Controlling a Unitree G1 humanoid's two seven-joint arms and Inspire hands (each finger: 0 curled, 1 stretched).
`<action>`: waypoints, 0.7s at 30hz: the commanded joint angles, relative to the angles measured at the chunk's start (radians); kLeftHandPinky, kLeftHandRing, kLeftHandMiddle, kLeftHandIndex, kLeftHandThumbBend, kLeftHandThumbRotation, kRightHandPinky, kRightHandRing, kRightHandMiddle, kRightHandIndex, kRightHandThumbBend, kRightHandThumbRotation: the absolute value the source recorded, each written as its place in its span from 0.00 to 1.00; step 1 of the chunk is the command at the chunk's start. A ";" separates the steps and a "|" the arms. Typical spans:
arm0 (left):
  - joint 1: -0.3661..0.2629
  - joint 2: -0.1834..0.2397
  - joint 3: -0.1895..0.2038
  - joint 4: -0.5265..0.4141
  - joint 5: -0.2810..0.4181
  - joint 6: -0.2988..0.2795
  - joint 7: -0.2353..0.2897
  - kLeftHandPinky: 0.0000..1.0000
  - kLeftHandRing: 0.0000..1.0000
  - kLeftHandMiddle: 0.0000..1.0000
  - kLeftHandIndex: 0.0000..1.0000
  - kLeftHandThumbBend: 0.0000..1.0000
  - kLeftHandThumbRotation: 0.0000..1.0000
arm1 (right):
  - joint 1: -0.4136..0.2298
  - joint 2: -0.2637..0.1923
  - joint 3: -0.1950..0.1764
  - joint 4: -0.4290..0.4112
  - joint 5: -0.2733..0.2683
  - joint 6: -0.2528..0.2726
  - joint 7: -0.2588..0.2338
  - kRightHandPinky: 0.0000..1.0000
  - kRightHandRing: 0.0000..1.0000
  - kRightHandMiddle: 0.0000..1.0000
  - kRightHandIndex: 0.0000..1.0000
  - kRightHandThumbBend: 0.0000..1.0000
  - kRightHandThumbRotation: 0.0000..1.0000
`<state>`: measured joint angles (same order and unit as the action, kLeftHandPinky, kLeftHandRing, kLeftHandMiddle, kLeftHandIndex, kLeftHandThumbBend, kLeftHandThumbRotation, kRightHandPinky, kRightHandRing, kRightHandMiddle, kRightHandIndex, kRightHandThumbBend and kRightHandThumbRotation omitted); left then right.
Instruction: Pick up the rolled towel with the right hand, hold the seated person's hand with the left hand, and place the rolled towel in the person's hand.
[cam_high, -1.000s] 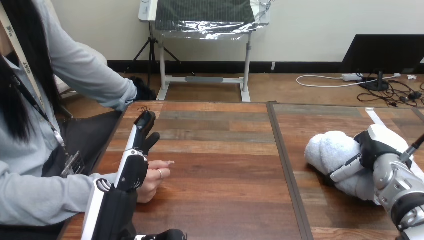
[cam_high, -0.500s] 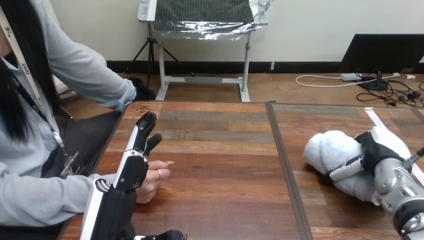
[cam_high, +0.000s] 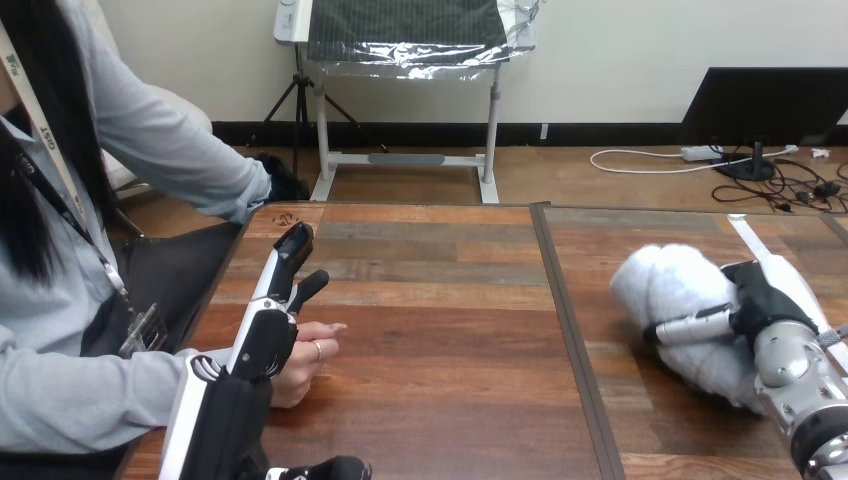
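The white rolled towel (cam_high: 672, 291) is at the right of the wooden table (cam_high: 440, 300), tilted, its far end raised. My right hand (cam_high: 764, 303) is shut on it from the right, the thumb lying across its near side. At the table's left edge the person's hand (cam_high: 303, 357) rests loosely curled on the wood. My left hand (cam_high: 266, 338) is held in the air well above the table, hiding its wrist from view, with straight fingers (cam_high: 290, 250) pointing away from me and the thumb spread out to the right. None of its fingers curl round the person's hand.
A dark seam (cam_high: 566, 330) runs front to back between the two table tops, left of the towel. A strip of white tape (cam_high: 748, 236) lies on the right top behind my right hand. The person sits at the left edge.
My right hand has tipped the towel up, so its far end has risen. My left thumb has spread a little further out. The person's hand has stayed still.
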<state>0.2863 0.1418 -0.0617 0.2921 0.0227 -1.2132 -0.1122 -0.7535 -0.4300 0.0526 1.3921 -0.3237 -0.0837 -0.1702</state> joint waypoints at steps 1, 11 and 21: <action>-0.018 0.004 0.013 -0.070 0.017 0.022 0.000 0.91 0.98 0.99 0.97 1.00 0.76 | -0.030 0.049 -0.064 -0.033 0.063 -0.059 0.013 0.47 0.51 0.54 0.50 0.84 0.00; -0.009 -0.002 0.046 -0.100 0.069 0.054 0.015 0.89 0.96 0.98 0.97 1.00 0.70 | -0.037 0.069 -0.158 -0.045 0.176 -0.122 0.070 0.45 0.49 0.53 0.50 0.83 0.00; 0.005 -0.019 0.087 -0.128 0.149 0.104 0.049 0.86 0.93 0.96 0.97 1.00 0.64 | -0.047 0.098 -0.265 -0.062 0.310 -0.190 0.167 0.41 0.45 0.51 0.48 0.79 0.00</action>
<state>0.3115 0.1382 -0.0028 0.2227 0.1399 -1.1382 -0.0878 -0.7517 -0.3502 -0.1598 1.3915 -0.0678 -0.2107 -0.0393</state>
